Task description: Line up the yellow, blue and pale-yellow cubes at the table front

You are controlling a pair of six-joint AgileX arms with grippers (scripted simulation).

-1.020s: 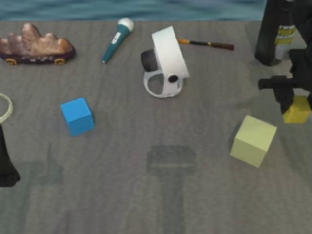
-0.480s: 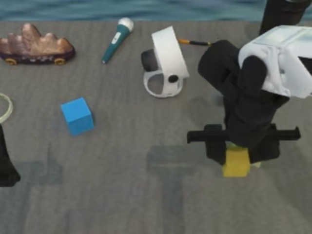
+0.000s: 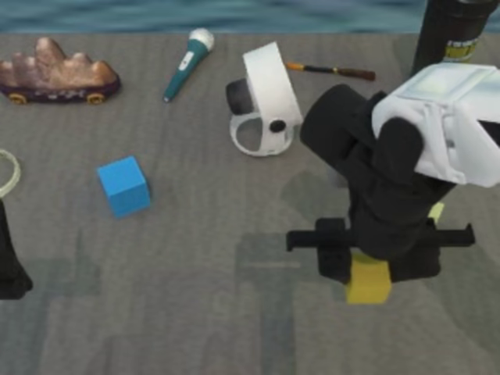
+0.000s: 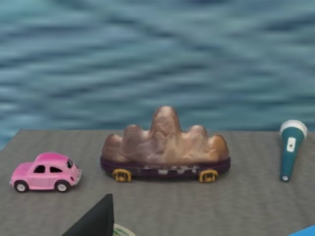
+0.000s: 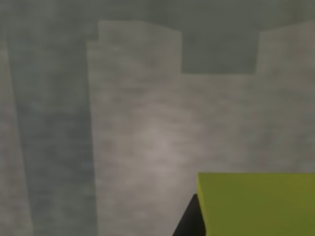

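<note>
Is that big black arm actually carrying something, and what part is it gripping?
Yes: the right gripper holds the small yellow cube, clamped near its upper part; the exact contact is hidden. The left arm holds nothing visible.

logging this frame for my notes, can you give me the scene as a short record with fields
right end effector: over the table's front right of centre, shut on the yellow cube
left arm: parked at the table's left edge
blue cube: on the table, left of centre, untouched
pale-yellow cube: mostly hidden behind the right arm, only a sliver shows
other things: brown rock-like skateboard, teal microphone, white device on a ring stand, thin stick, pink toy car
line at table front: not yet formed
</note>
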